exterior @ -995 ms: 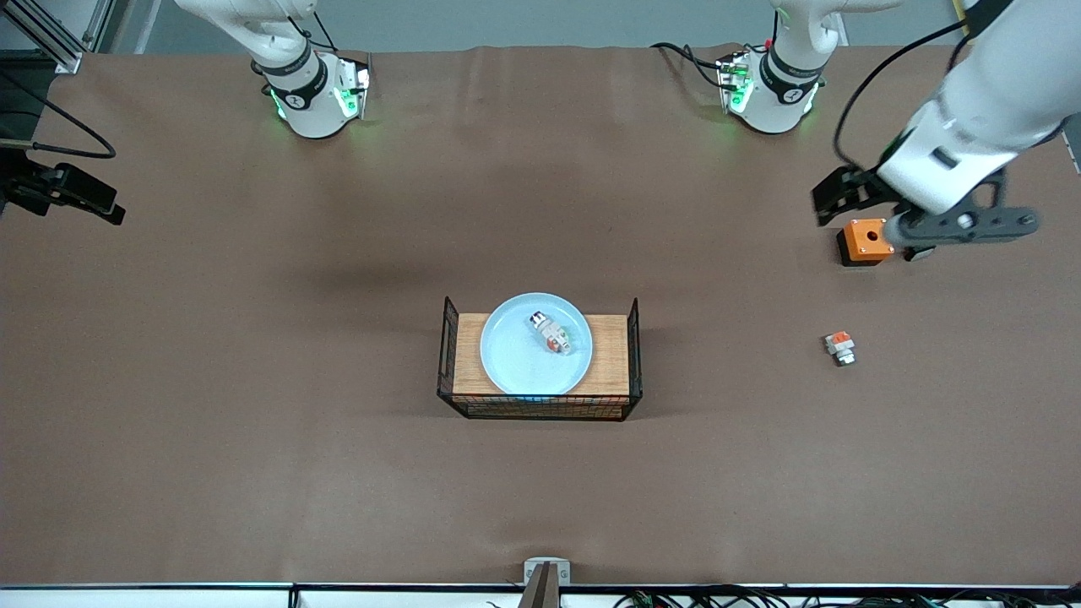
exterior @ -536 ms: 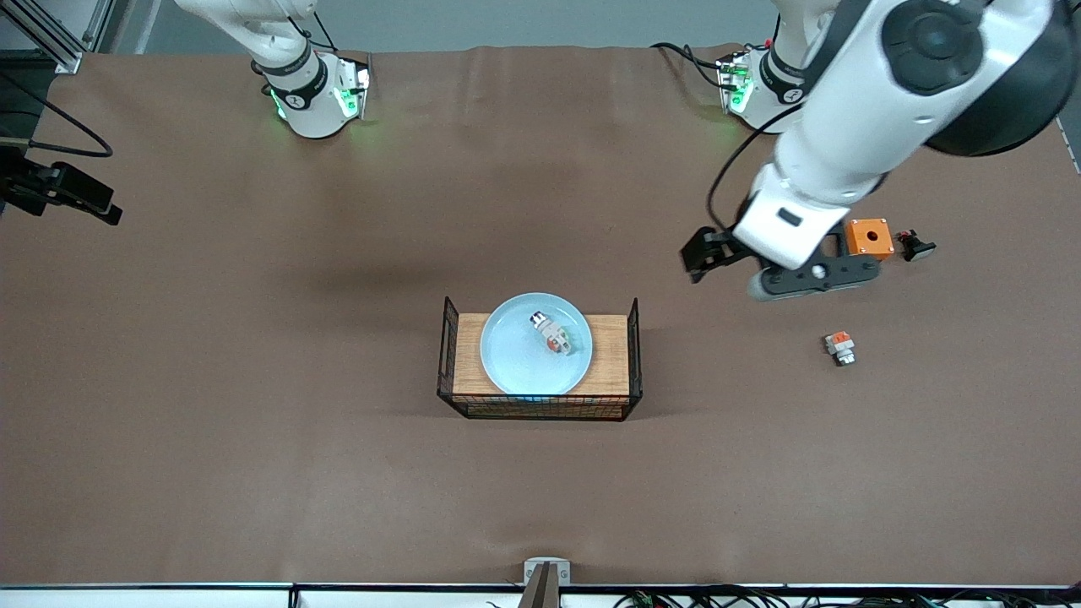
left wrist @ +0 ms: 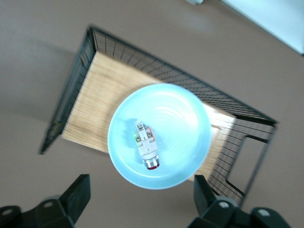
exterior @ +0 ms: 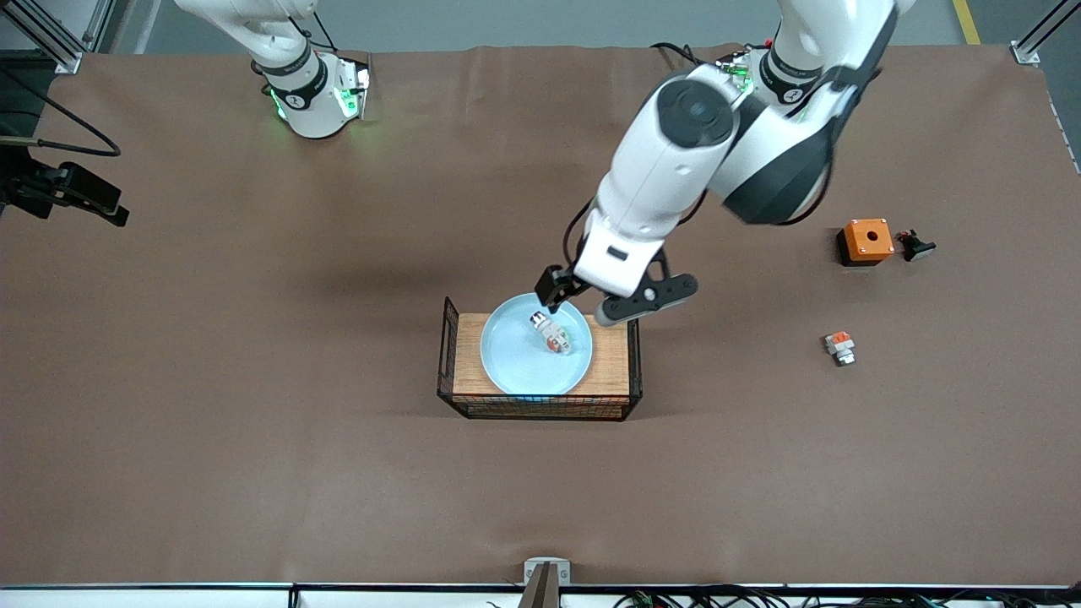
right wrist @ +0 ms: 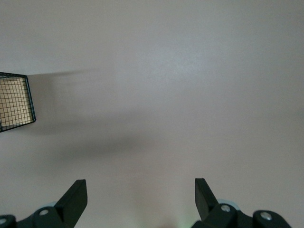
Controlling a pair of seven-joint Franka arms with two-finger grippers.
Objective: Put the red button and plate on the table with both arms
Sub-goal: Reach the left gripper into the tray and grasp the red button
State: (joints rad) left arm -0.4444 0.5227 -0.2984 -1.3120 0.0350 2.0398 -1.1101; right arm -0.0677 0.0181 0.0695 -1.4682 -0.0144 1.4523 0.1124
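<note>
No writing or brand could be read on any part. The red button (exterior: 551, 332) lay inside the plate (exterior: 517, 359), its long axis slanted, the dark-tipped silvery end toward the robots' bases and the orange patch nearer the front camera. The plate sat on the wood-topped wire rack (exterior: 455, 394) on the table (exterior: 253, 422). The left gripper (left wrist: 141, 202) hung over the plate's rim, fingers spread and empty. The right gripper (right wrist: 140, 199) waited over bare table, fingers spread wide.
</note>
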